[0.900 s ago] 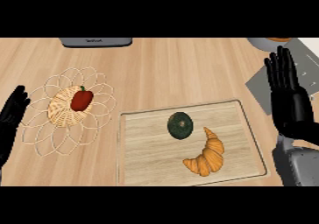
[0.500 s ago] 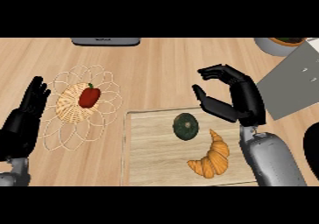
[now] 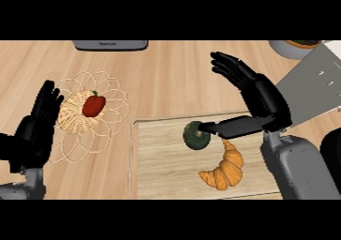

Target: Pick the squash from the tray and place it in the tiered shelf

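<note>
Half a second ago the right hand (image 3: pixel 263 101) hung over the tray (image 3: pixel 156 164) with its fingers curled. Now the fingers are straight and spread, pointing up and to the left, and nothing is held. Its thumb lies low across the upper right edge of the squash (image 3: pixel 194 139), though I cannot tell whether it touches. The dark green squash has not moved and sits on the tray just above a croissant (image 3: pixel 225 169). The left hand (image 3: pixel 35 131) stays open at the left edge, fingers up.

The surface (image 3: pixel 173 75) is pale wood. Left of the tray is a wire basket (image 3: pixel 70 123) holding a red pepper (image 3: pixel 93 105). A grey slanted panel (image 3: pixel 318 79) and a bowl (image 3: pixel 292 48) are at the upper right.
</note>
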Controlling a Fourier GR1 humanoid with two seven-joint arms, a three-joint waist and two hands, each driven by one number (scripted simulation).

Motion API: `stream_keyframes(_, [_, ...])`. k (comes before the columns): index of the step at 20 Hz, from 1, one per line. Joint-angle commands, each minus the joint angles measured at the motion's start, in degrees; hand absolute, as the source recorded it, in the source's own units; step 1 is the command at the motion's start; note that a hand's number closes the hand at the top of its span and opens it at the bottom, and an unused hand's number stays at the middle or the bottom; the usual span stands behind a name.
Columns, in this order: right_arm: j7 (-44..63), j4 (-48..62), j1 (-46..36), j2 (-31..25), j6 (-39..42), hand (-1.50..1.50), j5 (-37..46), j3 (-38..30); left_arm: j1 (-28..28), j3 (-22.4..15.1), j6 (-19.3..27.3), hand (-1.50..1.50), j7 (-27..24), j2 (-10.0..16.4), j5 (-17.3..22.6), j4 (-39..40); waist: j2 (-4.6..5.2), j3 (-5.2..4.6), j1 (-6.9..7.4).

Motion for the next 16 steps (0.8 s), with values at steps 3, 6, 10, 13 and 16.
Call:
stream_keyframes(3, [12.97, -5.99, -5.29, -10.81, 10.96, -1.50, 3.51, 6.50, 0.83, 0.17, -0.47, 0.00, 1.37, 0.34, 0.17, -1.10, -0.43, -0.12, 0.00])
stream_keyframes(6, [22.89, -10.55, -9.39, -13.69, 14.25, -1.50, 4.53, 9.80, 1.15, -0.01, -0.55, 0.00, 0.65, -0.35, 0.22, -1.11, -0.59, -0.18, -0.12])
stream_keyframes(10, [30.39, -12.56, -14.35, -17.78, 17.32, -1.50, 14.15, 16.54, 0.47, 0.68, -0.87, 0.00, 0.37, -0.25, 0.35, 0.63, -0.45, -0.23, -0.23])
stream_keyframes(13, [39.17, -13.06, -17.27, -15.62, 18.02, -1.50, 19.08, 22.03, 1.08, 0.00, -0.49, 0.00, 0.47, -0.52, -0.58, -0.68, -0.32, -0.15, 0.32])
stream_keyframes(16, [49.33, -11.49, -21.11, -9.77, 18.37, -1.50, 22.01, 26.25, 1.27, -1.56, 0.91, 0.00, 0.11, -2.24, -2.33, -1.41, -0.15, -0.11, 0.56])
